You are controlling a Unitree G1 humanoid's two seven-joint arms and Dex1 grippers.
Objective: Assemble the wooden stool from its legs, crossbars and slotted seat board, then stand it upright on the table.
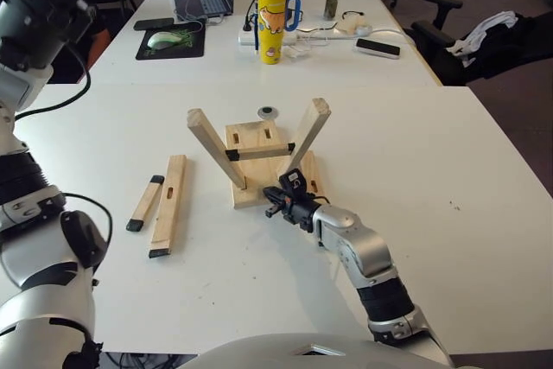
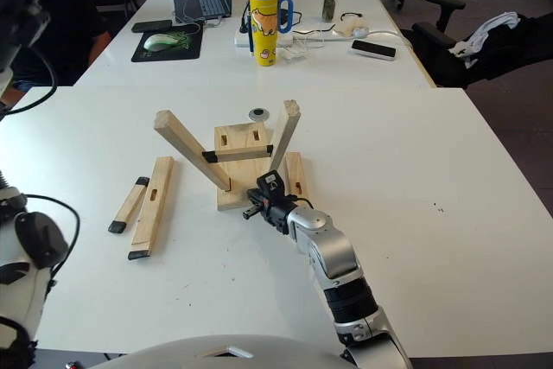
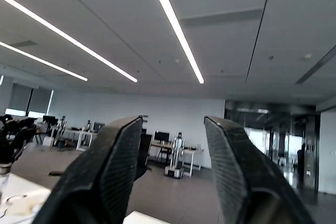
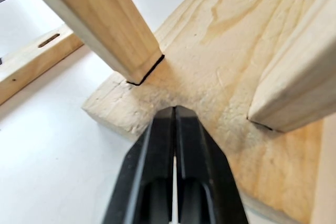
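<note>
A: Where's the stool?
B: The seat board (image 1: 251, 137) lies flat mid-bench (image 1: 432, 170), with two legs (image 1: 216, 146) slotted in and joined by a crossbar (image 1: 259, 152).
A: Pincers?
B: The right pincer (image 4: 174, 109) is clenched empty at the board's near edge, between those legs. The left pincer (image 3: 173, 121) is released, raised.
A: Nearby?
B: A loose leg (image 1: 169, 205) and a short crossbar (image 1: 145, 203) lie to the left, a grey disc (image 1: 268, 111) behind.

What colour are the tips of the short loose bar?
Black; the bar shows best in the left eye view.

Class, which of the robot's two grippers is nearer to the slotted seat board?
Right. The right gripper is shut, with its tips at the near edge of the seat board. The left gripper is held up off the table, open and pointing at the ceiling.
</note>
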